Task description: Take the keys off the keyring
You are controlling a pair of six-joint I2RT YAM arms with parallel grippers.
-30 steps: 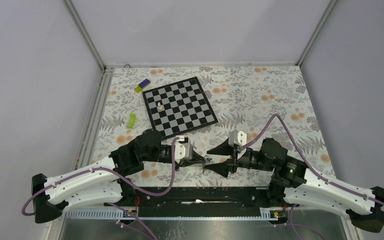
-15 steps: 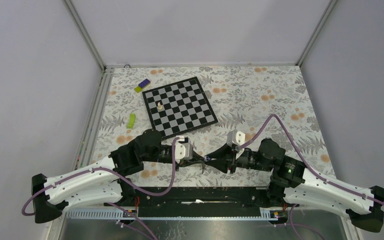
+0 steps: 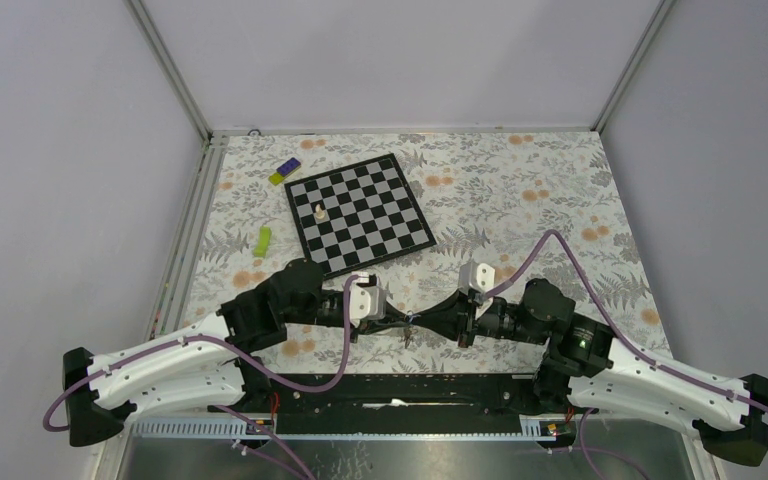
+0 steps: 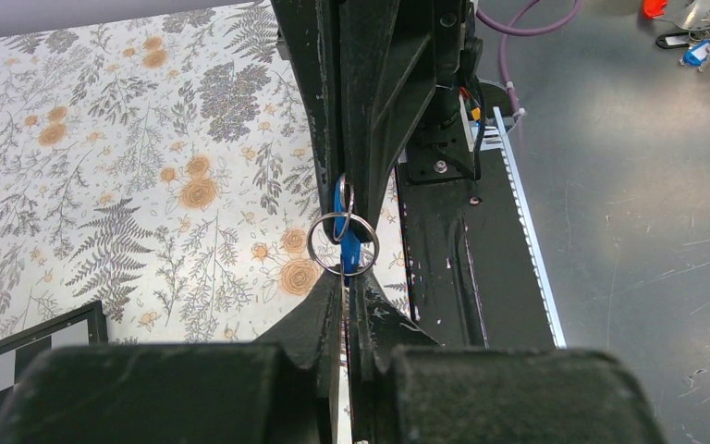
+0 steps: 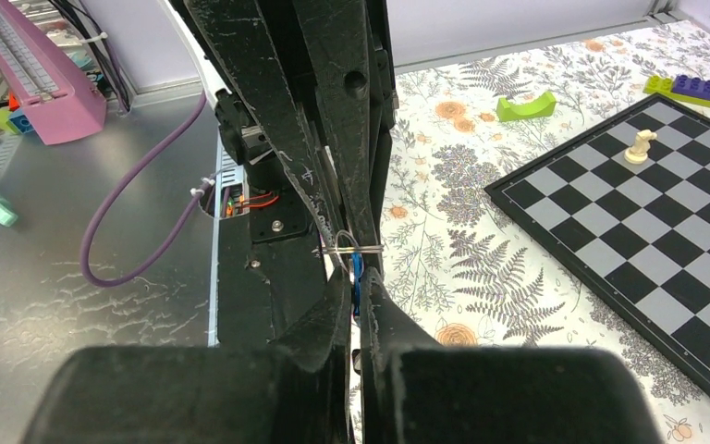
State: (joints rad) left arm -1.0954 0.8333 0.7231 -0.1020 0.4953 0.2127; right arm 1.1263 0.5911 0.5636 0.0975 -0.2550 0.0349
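Observation:
Both grippers meet tip to tip well above the table's near edge. The keyring (image 4: pixel 343 242) is a thin wire ring with a blue tag (image 4: pixel 348 248). My left gripper (image 4: pixel 345 279) is shut on the ring's lower edge. My right gripper (image 5: pixel 359 277) comes from the opposite side and is shut on the blue tag (image 5: pixel 356 268). In the right wrist view the ring (image 5: pixel 351 248) shows edge-on. In the top view the keyring (image 3: pixel 415 321) sits between the two grippers. A small dark sliver, likely the keys (image 3: pixel 407 338), hangs just below it. The wrist views show no keys plainly.
A chessboard (image 3: pixel 360 212) with a white chess piece (image 3: pixel 318 211) lies at the back left. A green block (image 3: pixel 262 240) and a purple-and-yellow brick (image 3: pixel 284 171) lie left of it. The black base rail (image 3: pixel 400 385) runs just in front of the grippers.
My right gripper went from half open to shut, closing on the keyring's blue tag and edging left. The left gripper stayed shut and still.

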